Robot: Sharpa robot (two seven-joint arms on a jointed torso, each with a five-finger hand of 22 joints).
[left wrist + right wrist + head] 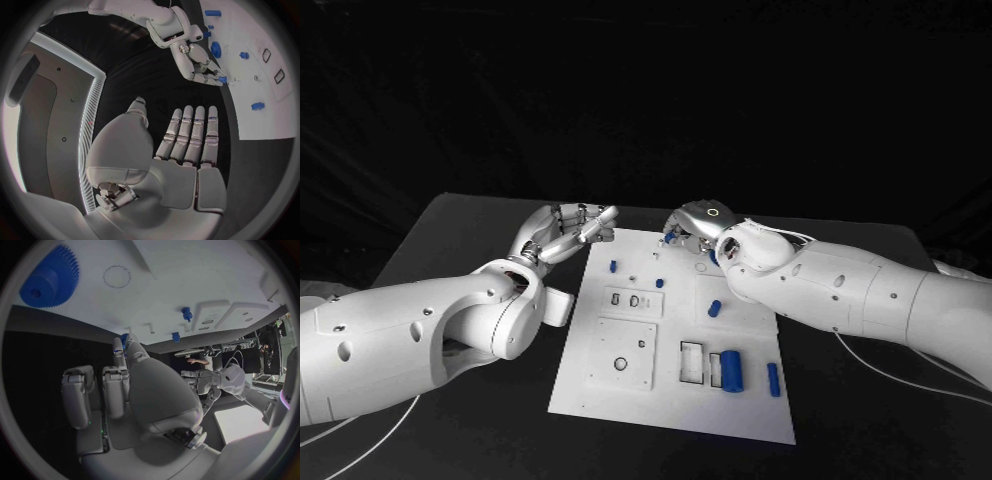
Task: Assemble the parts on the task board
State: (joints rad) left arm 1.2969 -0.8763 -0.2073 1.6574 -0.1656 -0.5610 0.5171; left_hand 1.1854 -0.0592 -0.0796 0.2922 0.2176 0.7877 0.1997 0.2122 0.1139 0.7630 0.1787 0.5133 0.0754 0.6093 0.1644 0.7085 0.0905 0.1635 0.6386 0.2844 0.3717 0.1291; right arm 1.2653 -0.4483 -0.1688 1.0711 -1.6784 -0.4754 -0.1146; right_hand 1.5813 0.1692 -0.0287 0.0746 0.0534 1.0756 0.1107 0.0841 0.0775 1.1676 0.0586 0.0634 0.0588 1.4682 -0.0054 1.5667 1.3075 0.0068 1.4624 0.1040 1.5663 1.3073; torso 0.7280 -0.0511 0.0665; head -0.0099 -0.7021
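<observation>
Head view: the white rectangular task board (625, 400) is seen lying mid-table, its long axis running from the robot toward the far edge. Small blue parts are scattered on it, among them an upright-lying blue cylinder (731, 370) and a slim blue bar (773, 379) near the close end. At the far end, a small blue piece (222, 79) is seen at the right hand's (700, 226) fingertips in the left wrist view and in the head view. A blue toothed gear (49, 279) is shown in the right wrist view. The left hand (573, 229) is held empty beside the board, fingers extended.

Backdrop: black all round, unlit.
Worktop (473, 225): black, matte.
Light: falls from above onto the worktop's middle.
</observation>
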